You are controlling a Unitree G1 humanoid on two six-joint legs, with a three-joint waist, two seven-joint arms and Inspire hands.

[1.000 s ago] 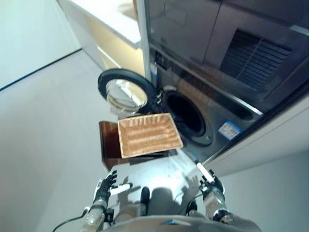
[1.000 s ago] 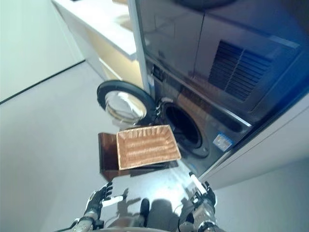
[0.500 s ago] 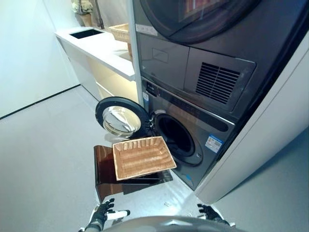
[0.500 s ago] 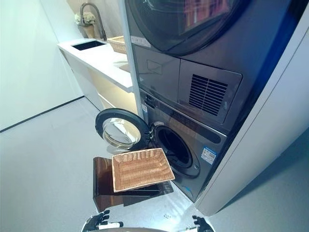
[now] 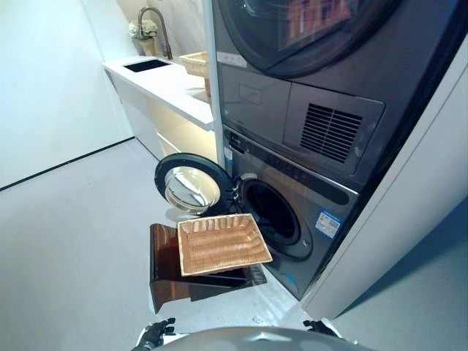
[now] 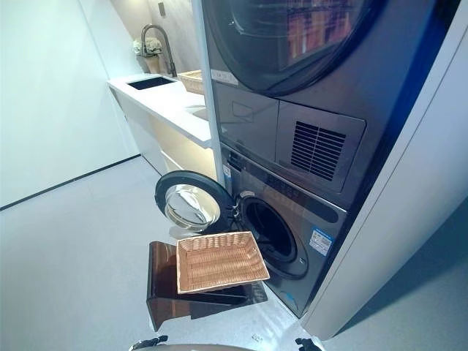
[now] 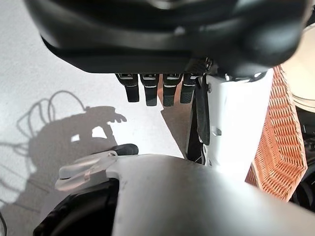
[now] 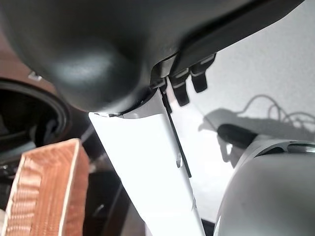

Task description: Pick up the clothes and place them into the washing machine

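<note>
Clothes appear in no view, neither in a hand nor in the wicker basket. Left hand and right hand hang straight-fingered, holding nothing. The basket rests on a brown stand before the washing machine, door open. Risk: reaching into an empty basket. Only the eye views and the right wrist view show the drum opening.

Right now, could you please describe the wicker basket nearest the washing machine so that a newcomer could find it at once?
Start at the tall dark stack of two machines; the lower one, the washing machine, has its round door swung open. Just in front of that opening, a shallow rectangular wicker basket sits on a dark brown stand. It looks empty, unlike the second wicker basket, which stands up on the white counter.
</note>
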